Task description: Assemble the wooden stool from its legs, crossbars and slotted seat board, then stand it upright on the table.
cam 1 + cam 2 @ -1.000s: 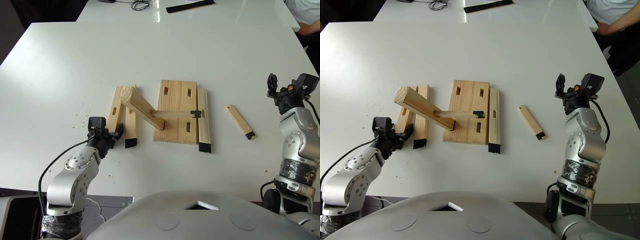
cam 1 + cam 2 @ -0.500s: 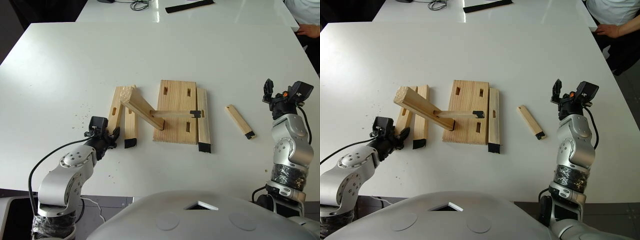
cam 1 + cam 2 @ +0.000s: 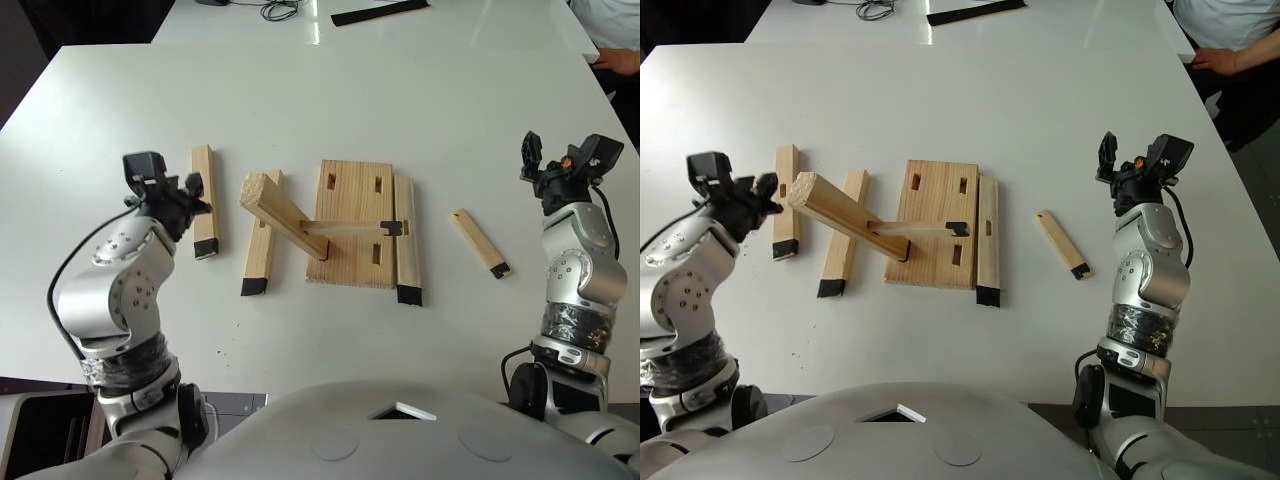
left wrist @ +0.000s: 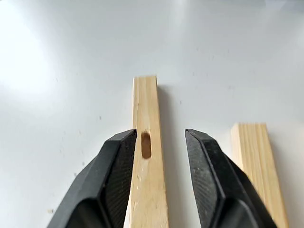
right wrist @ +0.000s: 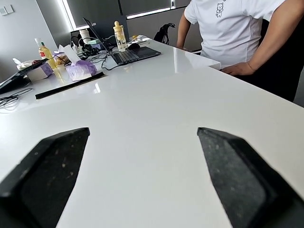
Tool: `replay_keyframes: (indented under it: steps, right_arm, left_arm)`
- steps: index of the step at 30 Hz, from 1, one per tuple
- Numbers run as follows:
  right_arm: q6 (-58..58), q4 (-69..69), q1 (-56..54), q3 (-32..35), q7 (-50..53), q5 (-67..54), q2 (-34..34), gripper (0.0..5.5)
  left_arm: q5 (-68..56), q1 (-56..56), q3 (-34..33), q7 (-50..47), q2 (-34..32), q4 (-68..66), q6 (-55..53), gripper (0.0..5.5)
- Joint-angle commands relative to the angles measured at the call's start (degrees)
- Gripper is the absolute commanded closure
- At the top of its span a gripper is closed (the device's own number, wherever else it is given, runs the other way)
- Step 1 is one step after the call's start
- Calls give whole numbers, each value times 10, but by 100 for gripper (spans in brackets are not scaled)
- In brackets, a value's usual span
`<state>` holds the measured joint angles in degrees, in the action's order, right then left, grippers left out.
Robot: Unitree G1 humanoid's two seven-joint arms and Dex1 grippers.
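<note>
Slotted leg (image 3: 206, 215) farther left — left pincer (image 3: 193, 196) above and short of it, spread.

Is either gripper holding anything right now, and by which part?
Nothing is clamped. The left gripper hovers short of a wooden leg, jaws open; the right gripper is open and empty.

Office: long white tables (image 5: 156, 104), open laptop (image 5: 129, 53), drink bottles (image 5: 118, 37), tissues (image 5: 80, 70), cables (image 3: 283, 10).

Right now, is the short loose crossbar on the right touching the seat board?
Apart. The left eye view shows bare white table between the short crossbar and the seat board.
</note>
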<state>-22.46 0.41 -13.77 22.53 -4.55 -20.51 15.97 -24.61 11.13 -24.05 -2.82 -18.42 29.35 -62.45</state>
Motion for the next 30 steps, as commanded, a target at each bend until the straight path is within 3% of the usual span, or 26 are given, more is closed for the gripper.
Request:
replay_keyframes:
  steps: [1, 7, 15, 18, 22, 26, 30]
  right_arm:
    - [-27, 21, -97, -26, -50, -21, 31, 132]
    - [-60, 24, -224, -62, -122, -59, 48, 132]
    - [-88, -25, -239, -84, -156, -87, 48, 132]
    - [-89, -27, -224, -84, -153, -85, 48, 132]
    - [-82, -35, -184, -85, -135, -69, 45, 132]
    - [-83, -48, -140, -87, -117, -59, 36, 132]
    - [-74, -35, -133, -96, -114, -49, 31, 132]
  left_arm:
    - [-23, 137, -53, 8, -23, -64, 46, 437]
    - [-103, 244, -64, 62, -25, -74, 90, 546]
    - [-130, 246, -45, 80, -27, -64, 116, 549]
    - [-116, 205, -35, 88, -43, -67, 115, 549]
    - [-108, 75, -52, 28, 15, -63, 84, 549]
    - [-33, -90, 15, -12, 60, -34, 107, 488]
    - [45, -152, 79, -41, 82, -39, 153, 424]
